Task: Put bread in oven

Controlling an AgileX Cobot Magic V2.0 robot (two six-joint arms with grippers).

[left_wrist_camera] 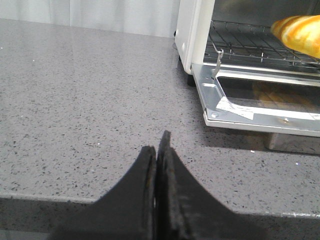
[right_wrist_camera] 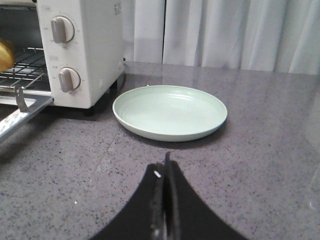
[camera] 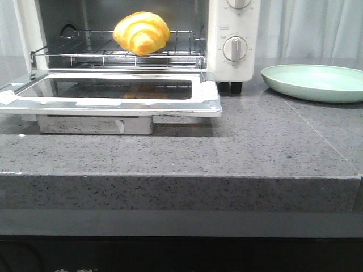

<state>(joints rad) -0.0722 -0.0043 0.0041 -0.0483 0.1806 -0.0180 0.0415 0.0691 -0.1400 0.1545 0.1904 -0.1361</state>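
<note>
The bread [camera: 142, 32], a glossy golden-yellow croissant roll, lies on the wire rack [camera: 85, 48] inside the white oven [camera: 235, 34]. The oven's glass door [camera: 113, 93] hangs open and flat. The bread also shows in the left wrist view [left_wrist_camera: 299, 35], and its edge in the right wrist view [right_wrist_camera: 5, 54]. My left gripper [left_wrist_camera: 159, 145] is shut and empty, low over the counter to the left of the oven. My right gripper [right_wrist_camera: 164, 167] is shut and empty, in front of the green plate. Neither gripper shows in the front view.
A pale green round plate [camera: 317, 82] with nothing on it sits on the grey stone counter [camera: 255, 141] to the right of the oven; it also shows in the right wrist view [right_wrist_camera: 170, 111]. The open door juts toward the counter's front edge. White curtains hang behind.
</note>
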